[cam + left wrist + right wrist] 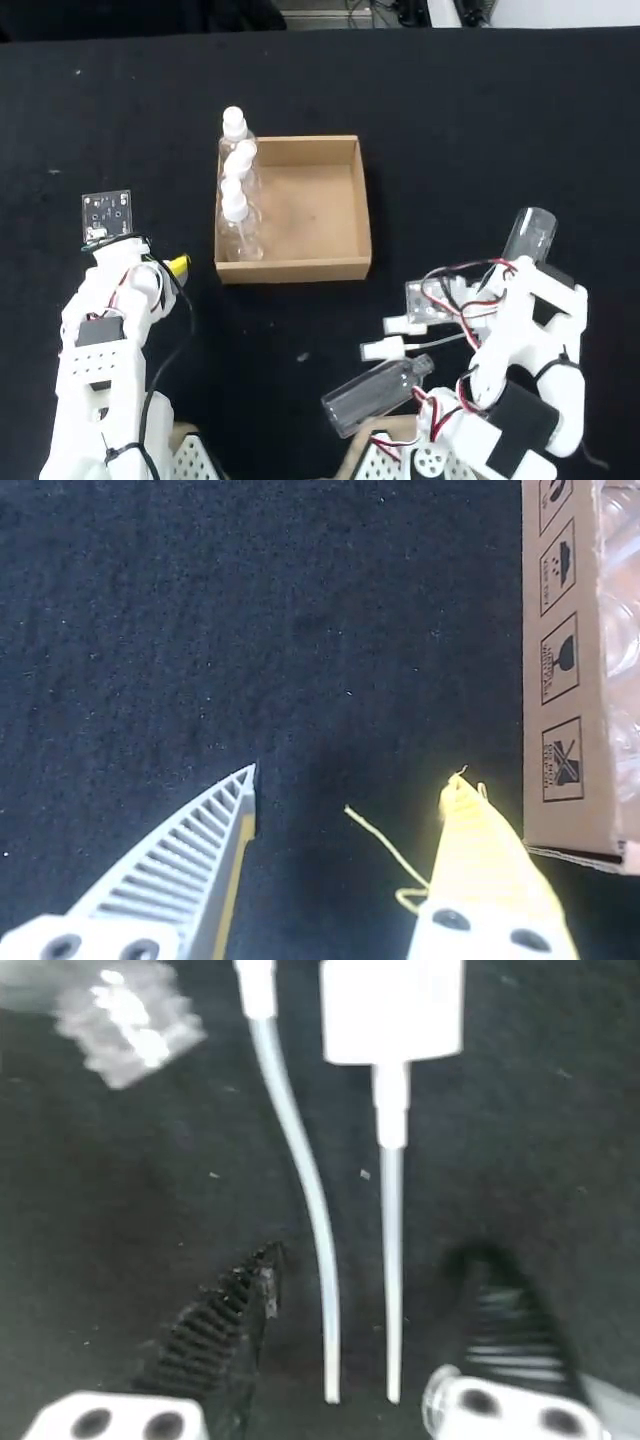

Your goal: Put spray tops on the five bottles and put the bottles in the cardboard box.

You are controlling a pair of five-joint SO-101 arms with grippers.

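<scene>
The right jaws are spread wide and pinch nothing: one dark ribbed finger point(225, 1325) sits at the lower left of the right wrist view, the other finger point(505, 1325) at the lower right. In the gap between them, touching neither, lie the thin tubes of two spray tops point(392, 1010), side by side. The larger white top is at top centre with a straight tube. The second top is just left of it, cut off by the upper edge, with a curved tube. Both tube ends point toward the bottom edge. A blurred clear object point(125, 1015) sits at the upper left, too soft to identify.

The left jaws are also spread, with nothing held: a grey ribbed finger point(200, 850) is at the lower left of the left wrist view and a yellow finger point(480, 860) at the lower right. Open black desk point(200, 630) fills the gap and the whole upper left. The cardboard box point(560, 660) runs down the right edge, near the yellow finger but apart from it.

From the high view, the left arm point(100, 340) is at the lower left and the right arm point(520, 330) at the lower right. The spray tops lie just left of the right arm. Below them a clear bottle point(375, 395) with no top lies on its side near the bottom edge, neck toward the upper right. A second clear bottle point(530, 235) shows above the right arm. The box is at centre. Three bottles point(240, 235) with white tops line its left wall, and brown floor shows across its middle and right. Open desk stretches along the top and on both sides of the box.
</scene>
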